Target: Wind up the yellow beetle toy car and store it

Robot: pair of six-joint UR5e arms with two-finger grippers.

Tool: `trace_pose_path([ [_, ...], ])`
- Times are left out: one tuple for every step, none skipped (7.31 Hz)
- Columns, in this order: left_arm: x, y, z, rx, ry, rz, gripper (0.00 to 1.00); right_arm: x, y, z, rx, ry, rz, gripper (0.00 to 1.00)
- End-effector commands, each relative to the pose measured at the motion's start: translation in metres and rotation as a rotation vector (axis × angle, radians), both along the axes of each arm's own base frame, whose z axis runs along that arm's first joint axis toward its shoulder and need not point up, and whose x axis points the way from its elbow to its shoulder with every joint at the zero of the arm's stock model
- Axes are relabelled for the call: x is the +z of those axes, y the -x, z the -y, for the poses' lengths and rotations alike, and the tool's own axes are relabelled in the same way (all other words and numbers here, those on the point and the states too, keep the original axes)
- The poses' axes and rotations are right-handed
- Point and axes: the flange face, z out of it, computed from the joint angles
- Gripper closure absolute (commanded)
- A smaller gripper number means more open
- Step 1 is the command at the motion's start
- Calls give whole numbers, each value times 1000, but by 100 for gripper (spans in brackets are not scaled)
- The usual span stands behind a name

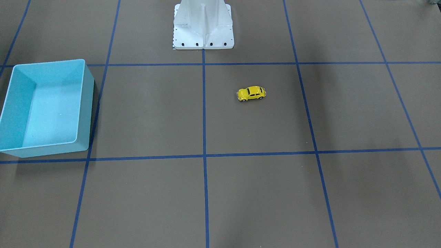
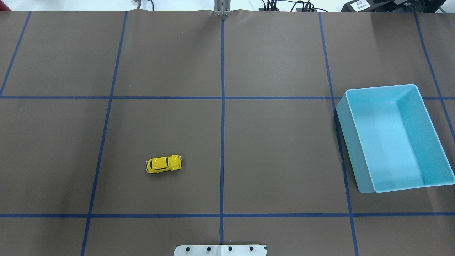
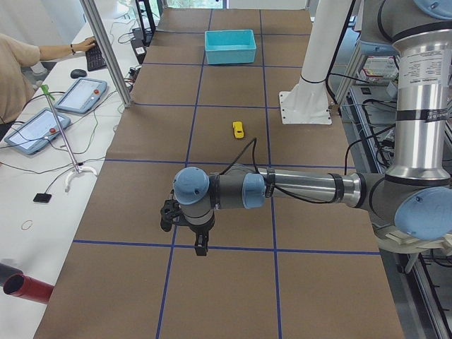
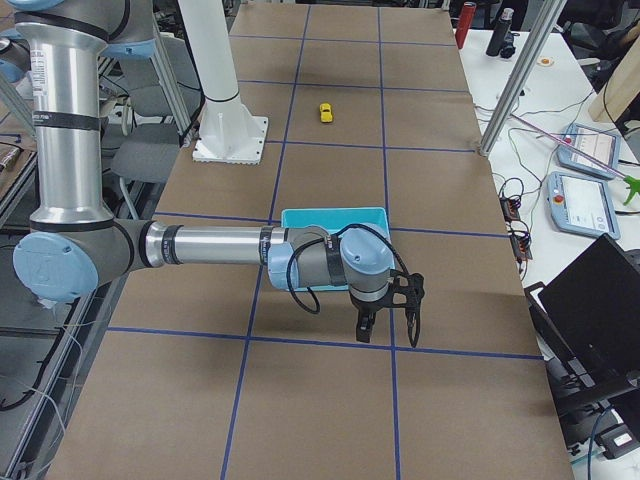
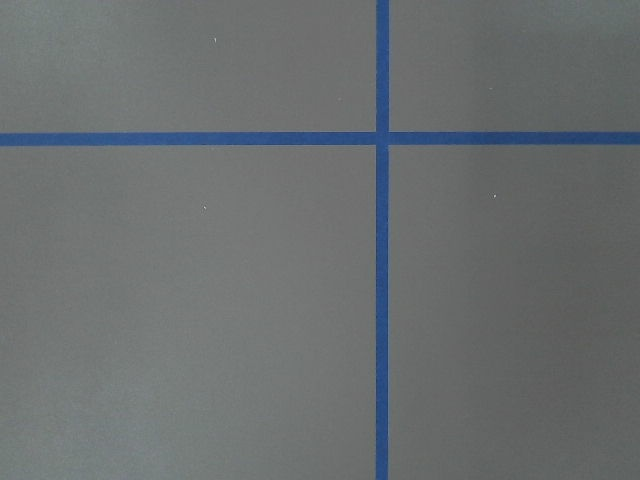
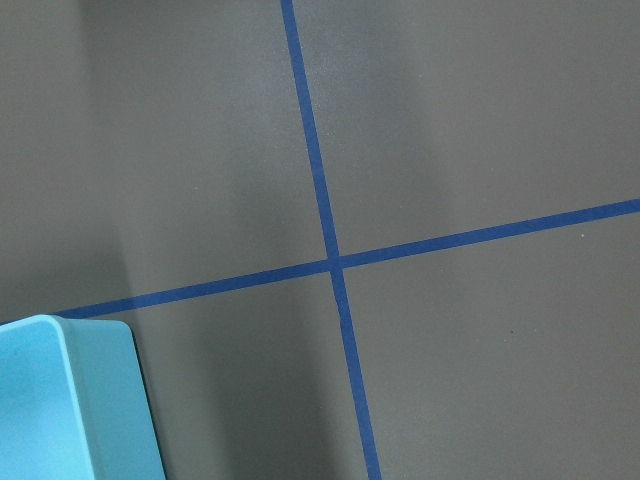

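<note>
Small yellow Beetle-shaped toy car (image 2: 164, 164) sits well apart from the turquoise plastic bin (image 2: 350, 142), long axis pointing binward | left gripper (image 3: 201, 247) likely nearer, car lying binward of it | right gripper (image 4: 388, 325) beside the bin | whether the 2 claws are parted or closed: cannot tell

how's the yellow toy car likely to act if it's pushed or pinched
The yellow beetle toy car stands on its wheels on the flat table, so a lengthwise push would likely roll it. Its rounded glossy shell may slip from a pinch. Being tiny, it is probably light.

A brown table cover (image 2: 284, 53) is lying under blue tape lines (image 2: 223, 106). A white side desk (image 3: 14, 198) is carrying two tablets (image 3: 79, 95).
</note>
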Motion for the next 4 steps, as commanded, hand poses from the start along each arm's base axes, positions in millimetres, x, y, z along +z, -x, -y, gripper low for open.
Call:
trace_pose_path([
  [-1, 0, 0, 0, -2, 0, 0, 0, 0, 0, 0, -1, 0, 0],
  [-1, -1, 1, 4, -4, 0, 0, -2, 0, 1, 0, -4, 0, 0],
  [0, -1, 1, 6, -9, 2, 0, -2, 0, -1, 0, -4, 0, 0],
  [-1, -1, 1, 9, -15, 0, 0, 0, 0, -3, 0, -1, 0, 0],
])
